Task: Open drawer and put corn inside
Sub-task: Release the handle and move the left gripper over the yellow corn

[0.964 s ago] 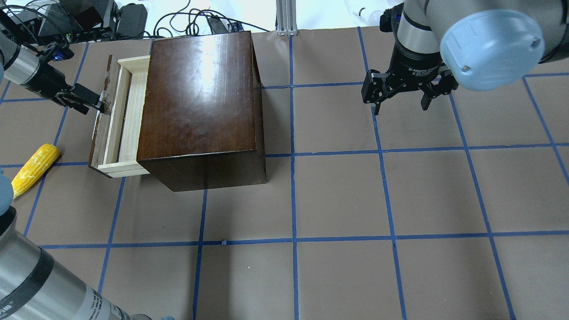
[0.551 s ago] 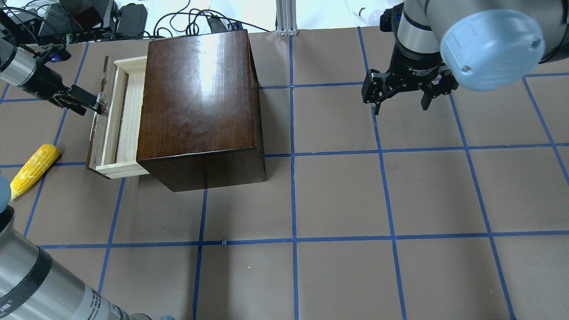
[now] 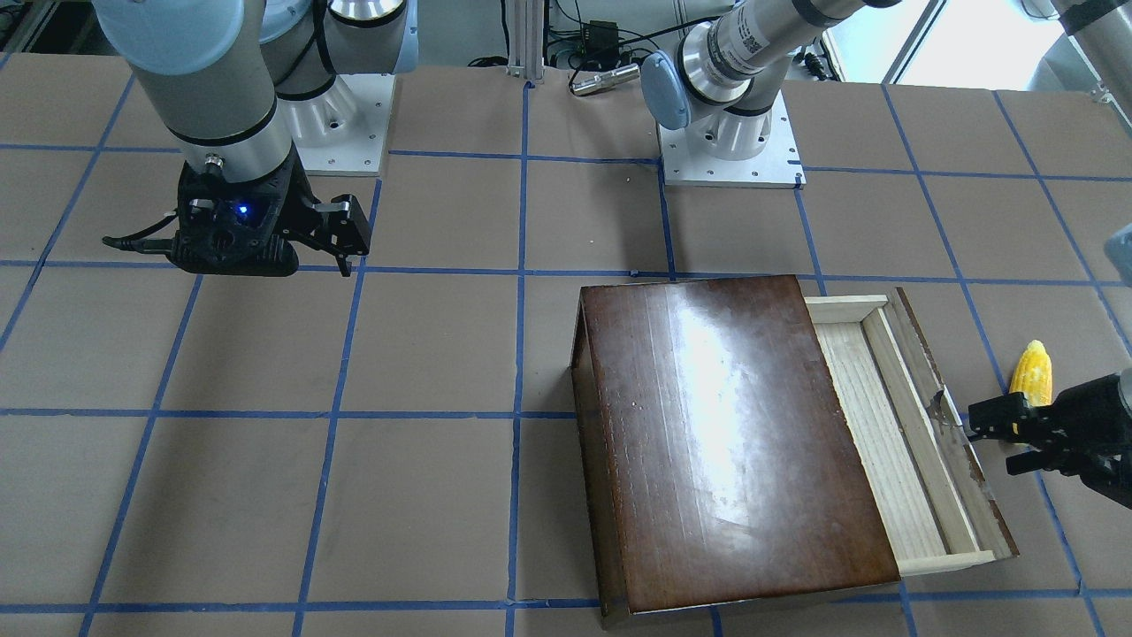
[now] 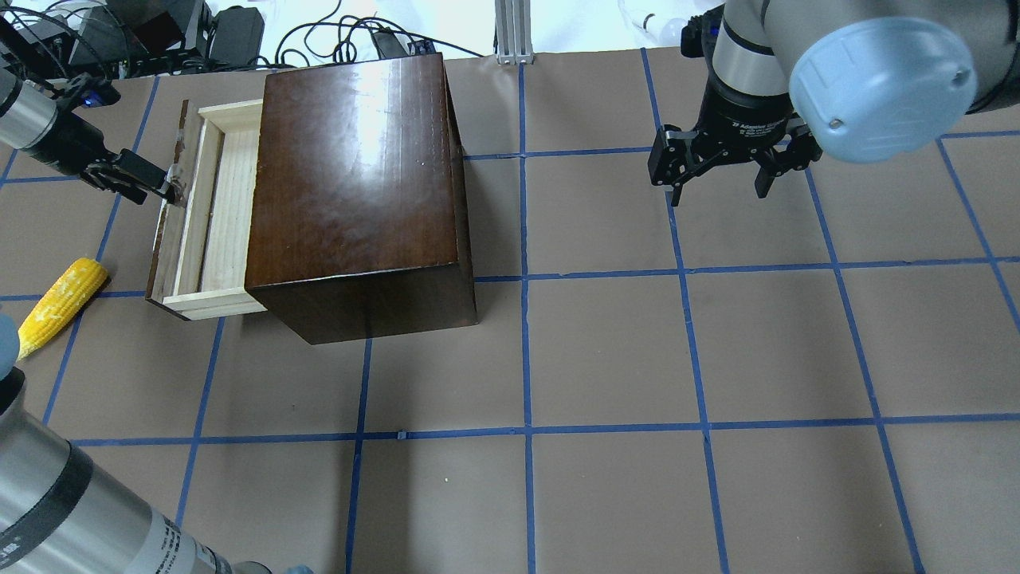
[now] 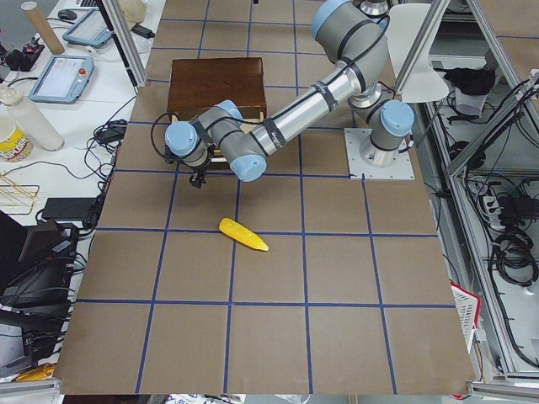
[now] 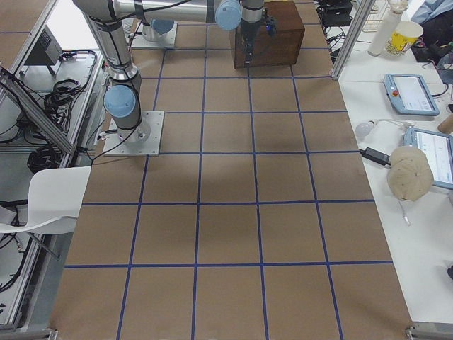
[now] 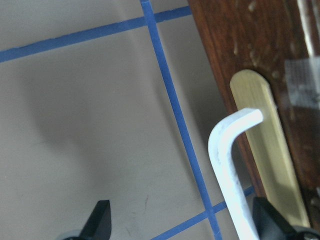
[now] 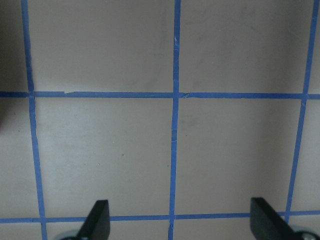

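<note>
The glossy dark-brown box (image 4: 358,183) stands at the table's back left. Its drawer (image 4: 213,207), a pale wooden tray with a worn brown front panel (image 4: 165,231), is slid partly out to the left and holds nothing. My left gripper (image 4: 155,186) is at the panel's white bent handle (image 7: 227,160). In the left wrist view its jaws stand wide apart, with the handle between them near the right-hand finger (image 7: 267,225). The yellow corn (image 4: 60,303) lies on the table left of the drawer. My right gripper (image 4: 717,187) hovers open and empty far to the right.
The brown table (image 4: 606,351) carries a grid of blue tape. Cables and electronics (image 4: 159,32) lie beyond its back edge. My left arm's forearm (image 4: 72,510) fills the near left corner. The drawer also shows in the front-facing view (image 3: 893,433), with the corn (image 3: 1033,372) beside it.
My left gripper has moved left with the handle and the drawer has slid further out of the box. The corn and the right arm have not moved.
</note>
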`<state>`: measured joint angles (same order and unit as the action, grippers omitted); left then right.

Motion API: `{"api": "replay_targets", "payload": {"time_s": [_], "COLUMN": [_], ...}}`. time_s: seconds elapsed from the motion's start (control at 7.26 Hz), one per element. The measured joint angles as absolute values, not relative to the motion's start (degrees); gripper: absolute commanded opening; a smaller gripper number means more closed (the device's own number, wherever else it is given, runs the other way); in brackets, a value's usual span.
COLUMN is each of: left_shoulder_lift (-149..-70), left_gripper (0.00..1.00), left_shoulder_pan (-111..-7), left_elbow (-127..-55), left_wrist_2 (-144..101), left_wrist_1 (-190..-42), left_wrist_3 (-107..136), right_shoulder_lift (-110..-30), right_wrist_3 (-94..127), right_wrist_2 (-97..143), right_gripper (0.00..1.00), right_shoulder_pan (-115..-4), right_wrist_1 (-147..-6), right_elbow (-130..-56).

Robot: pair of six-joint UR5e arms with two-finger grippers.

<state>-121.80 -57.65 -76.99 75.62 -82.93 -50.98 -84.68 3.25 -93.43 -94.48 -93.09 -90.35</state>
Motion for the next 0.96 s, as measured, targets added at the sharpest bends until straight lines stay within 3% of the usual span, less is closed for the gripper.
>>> {"api": "replay_targets", "payload": {"time_s": [0.96], "left_shoulder_lift": [-119.31], "left_gripper": [1.0], "left_shoulder_pan": [-50.47], "left_elbow": [-73.15], "left_wrist_2": [86.49], "left_wrist_1": [-85.21], "left_wrist_3": [-55.31], "right_shoulder_lift": [-84.69], "right_wrist_3": [3.25], "right_wrist_2": [-93.48], "right_gripper": [1.0], "right_shoulder_pan": [-94.48], "right_wrist_1": [-93.08], "right_elbow": [-90.35]}}
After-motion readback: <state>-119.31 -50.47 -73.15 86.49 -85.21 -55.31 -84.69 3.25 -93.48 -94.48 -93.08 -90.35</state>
